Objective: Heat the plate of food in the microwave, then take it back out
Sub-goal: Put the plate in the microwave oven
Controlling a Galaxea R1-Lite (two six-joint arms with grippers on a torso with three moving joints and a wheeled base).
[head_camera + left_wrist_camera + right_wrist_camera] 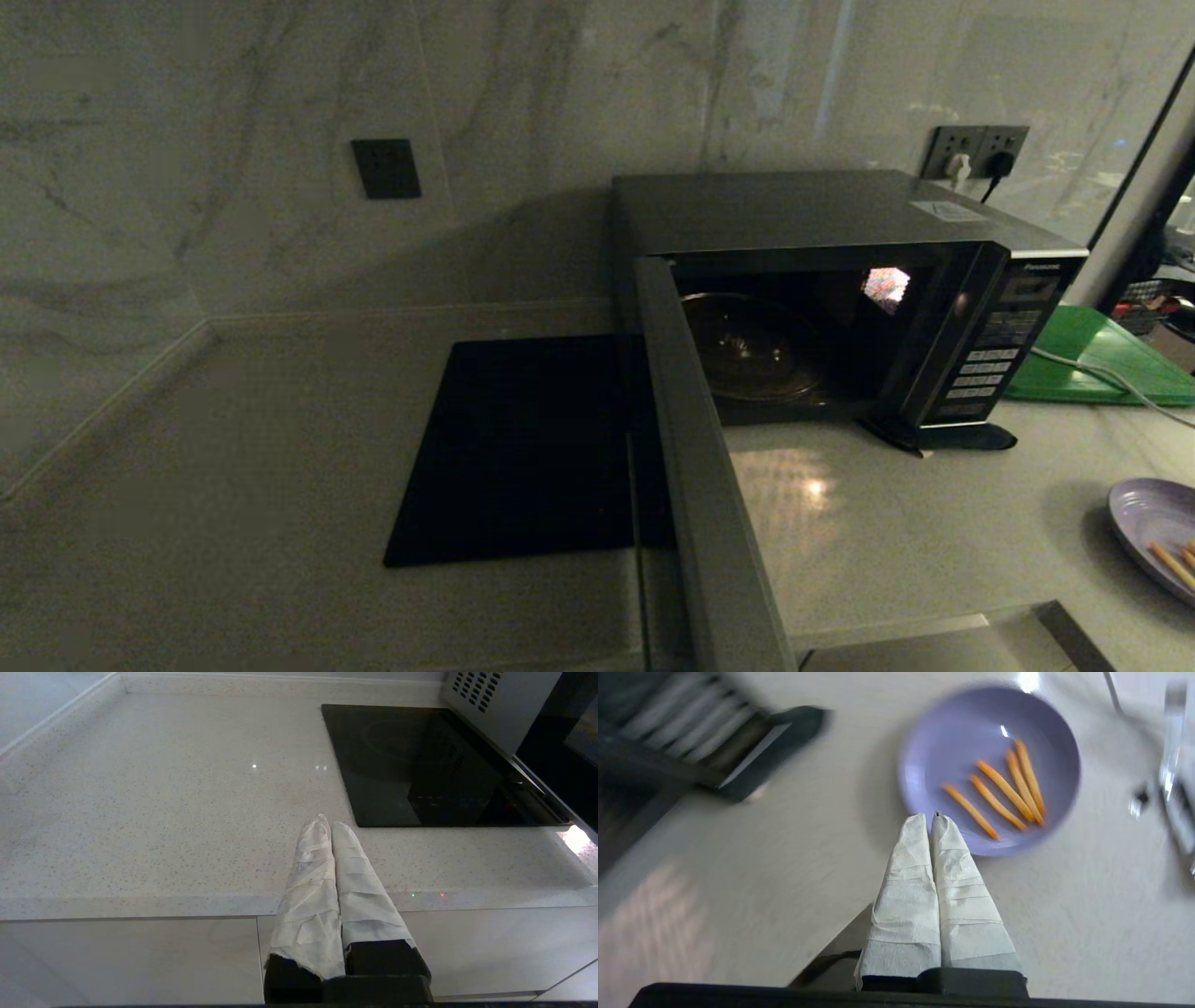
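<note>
Microwave (840, 289) sits upper right of centre in the head view, door (709, 485) swung wide toward the camera, glass turntable (752, 355) bare inside. Plate of food (1158, 537) still on the table (887, 523), far lower right of the head frame, cut by the edge. So the step in hand looks like: fetch the plate, load it.

Right tool (933, 817) hangs just beside the plate of food (990, 765) in the right wrist view, tips at its near rim, wrapped fingers pressed together, holding nothing. Left tool (327, 823) parked over bare table, near the black cooktop (430, 765), fingers also pressed together, empty.

To do it well, imo: spread the fingers first, since shut they can't take the rim. Come in low and pinch the near rim, one finger over, one under. Plate is shallow, so keep it level on the lift or the sticks slide. Watch the open door edge and the microwave's foot when carrying across.

Orientation: plate is round, no long axis of its own, lying flat, open side up. The orange sticks (1004, 791) lie roughly parallel, long axes running diagonally from centre toward the lower right of the plate in the right wrist view; the upper left half is bare, w/ room for a finger over the rim.
</note>
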